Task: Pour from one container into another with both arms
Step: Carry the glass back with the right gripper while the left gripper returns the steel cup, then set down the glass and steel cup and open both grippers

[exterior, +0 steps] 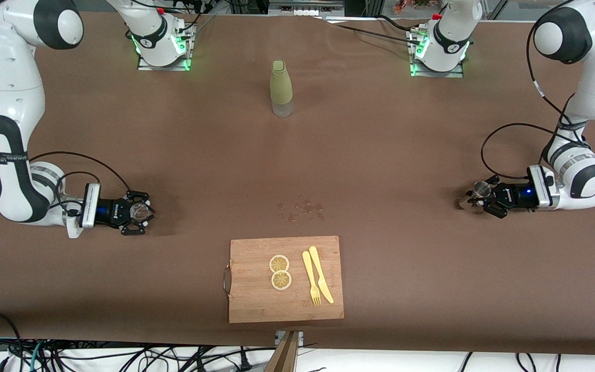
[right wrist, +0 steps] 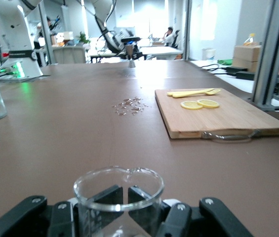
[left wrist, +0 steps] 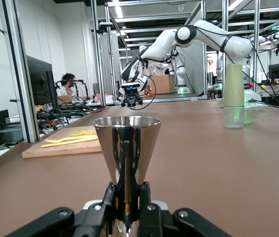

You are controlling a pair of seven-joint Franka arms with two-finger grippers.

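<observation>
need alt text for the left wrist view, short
The left tool grips a steel cone-shaped measuring cup upright, low over a brown table. On the table stand a green-sleeved bottle and a wooden cutting board bearing yellow cutlery, and the right tool hangs above it.

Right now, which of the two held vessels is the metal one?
The steel jigger, cone-shaped and shiny, gripped by the left end effector. The right end effector holds a clear glass beaker.
</observation>
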